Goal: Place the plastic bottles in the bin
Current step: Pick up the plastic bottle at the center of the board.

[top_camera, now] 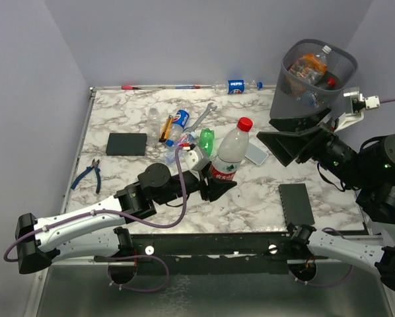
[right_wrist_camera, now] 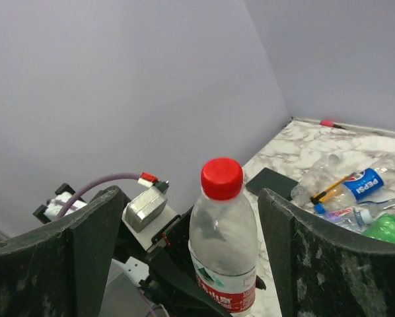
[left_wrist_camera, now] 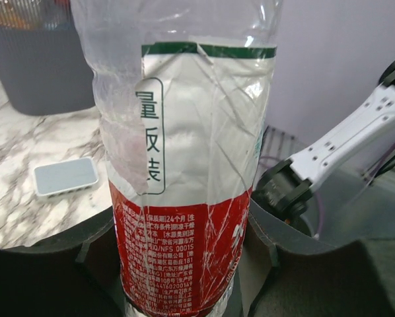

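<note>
The red-capped bottle [top_camera: 232, 153] is upright above the middle of the surface [top_camera: 250, 198]. Your left fingers [top_camera: 209, 186] are clenched on its lower body, across the red part of the label. Its base is well off the surface. Your right fingers [top_camera: 285, 145] are released, spread wide and grasping nothing. They hang to the right of that bottle, apart from it and just in front of the bin [top_camera: 287, 89]. From the right wrist you see the red cap framed between them, farther off. The bin is at the far right and already has bottles in it: an orange bottle [top_camera: 308, 66], a white-capped bottle [top_camera: 322, 54] and one more with a red cap. Left of the held bottle lie a green bottle [top_camera: 206, 140], a Pepsi bottle [top_camera: 178, 123] and a clear bottle [top_camera: 154, 119], mixed with a wrench [top_camera: 201, 119] and a screwdriver [top_camera: 164, 129]. A second Pepsi bottle [top_camera: 237, 86] lies along the far edge. A small grey box [top_camera: 255, 153] lies just right of the held bottle. One black block [top_camera: 127, 143] sits to the left, another block [top_camera: 296, 202] near right, and pliers [top_camera: 88, 174] near the left edge.
</note>
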### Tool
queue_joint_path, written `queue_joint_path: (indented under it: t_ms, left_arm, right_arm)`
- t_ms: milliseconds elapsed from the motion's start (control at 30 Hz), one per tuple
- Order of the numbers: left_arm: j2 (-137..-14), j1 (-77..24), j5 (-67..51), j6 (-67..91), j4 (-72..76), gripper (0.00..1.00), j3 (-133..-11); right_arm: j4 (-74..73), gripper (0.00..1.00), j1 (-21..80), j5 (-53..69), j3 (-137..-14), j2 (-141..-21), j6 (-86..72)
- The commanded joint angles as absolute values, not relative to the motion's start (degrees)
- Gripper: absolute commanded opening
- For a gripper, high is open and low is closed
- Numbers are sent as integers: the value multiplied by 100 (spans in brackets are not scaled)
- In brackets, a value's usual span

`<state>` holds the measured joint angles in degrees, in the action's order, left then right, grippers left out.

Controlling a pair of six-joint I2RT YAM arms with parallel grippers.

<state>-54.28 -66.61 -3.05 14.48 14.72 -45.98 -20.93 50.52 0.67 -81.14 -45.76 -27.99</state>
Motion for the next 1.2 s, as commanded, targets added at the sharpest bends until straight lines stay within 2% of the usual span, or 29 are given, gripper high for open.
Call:
queue_joint_path:
  t_ms: [0,200,467,567,600,667,700,800,900,1033,1100,1167]
  left_arm:
    - [-5334,-6688,-42,765,579,28,-4851]
    - [-5245,-6688,-42,886,586,27,-4810]
    - [-5143,-6688,-80,941,589,27,-4711]
    - [-5118,-6688,-83,950,597,28,-4700]
    - [-5116,-6682,-69,962,604,30,-4686]
    - [-5107,-6684,-42,1007,599,42,-4668]
    - [-5094,-6686,-44,1025,605,54,-4656]
    - [-5009,-6684,292,1086,602,97,-4595]
    - [-4743,-6682,918,1084,600,99,-4448]
    - [-4100,-6688,2205,860,577,99,-4101]
    - [-3768,-6687,2813,735,557,99,-3901]
    - [-3500,-6680,3202,598,492,99,-3714]
  right_arm:
    - [-3203,85,5036,-230,-8559,-5183,-2315]
    - [-3138,75,5036,-512,-8590,-5586,-2435]
    - [-2747,53,5036,-538,-8320,-5632,-2633]
    - [-2662,35,5036,-472,-8242,-5619,-2691]
    - [-2648,28,5036,-456,-8221,-5606,-2704]
    - [-2636,12,5036,-413,-8213,-5587,-2737]
    - [-2637,3,5036,-393,-8208,-5583,-2746]
    - [-2717,1,5036,-496,-8263,-5526,-2747]
    - [-3043,1,5036,-1144,-8773,-5469,-2453]
    - [-3031,1,5036,-3080,-9550,-5402,-1541]
    - [-2358,1,5036,-4439,-9615,-5380,-755]
    - [-966,1,5036,-5411,-9416,-5416,586]
